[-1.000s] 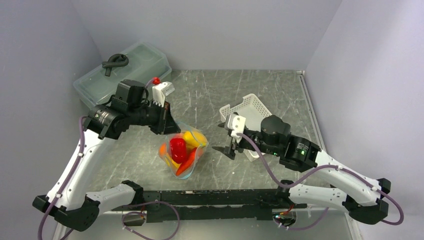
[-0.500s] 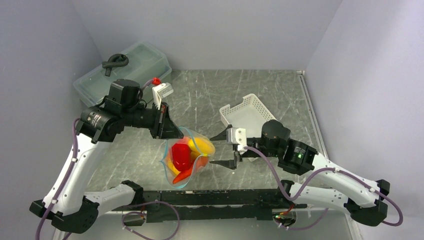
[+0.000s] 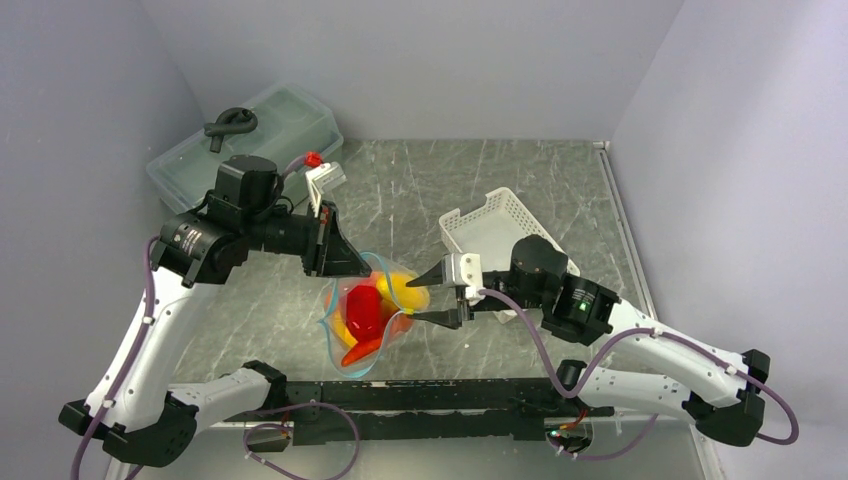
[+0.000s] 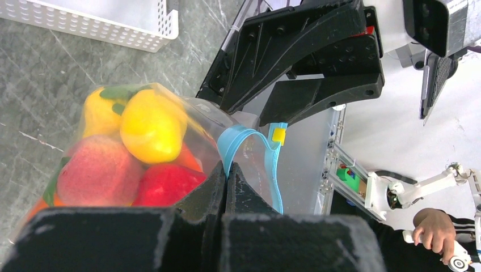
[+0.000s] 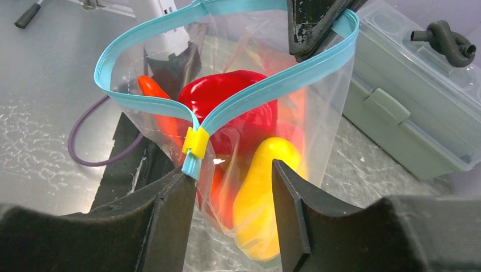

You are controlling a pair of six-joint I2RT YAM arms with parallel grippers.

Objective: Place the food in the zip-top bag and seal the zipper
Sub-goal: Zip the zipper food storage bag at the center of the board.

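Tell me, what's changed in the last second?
The right claw swung level and moved left, open, up to the slider end of the bag. The left claw kept its grip on the bag's rim. The basket and box stayed put.

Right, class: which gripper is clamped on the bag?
The left gripper, shut on the blue rim of the zip-top bag. The right gripper is open, its fingers at the slider end of the bag.

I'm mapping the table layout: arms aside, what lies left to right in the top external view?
Large translucent lidded plastic box → small clear teal-rimmed zip-top bag → white latticed plastic basket.
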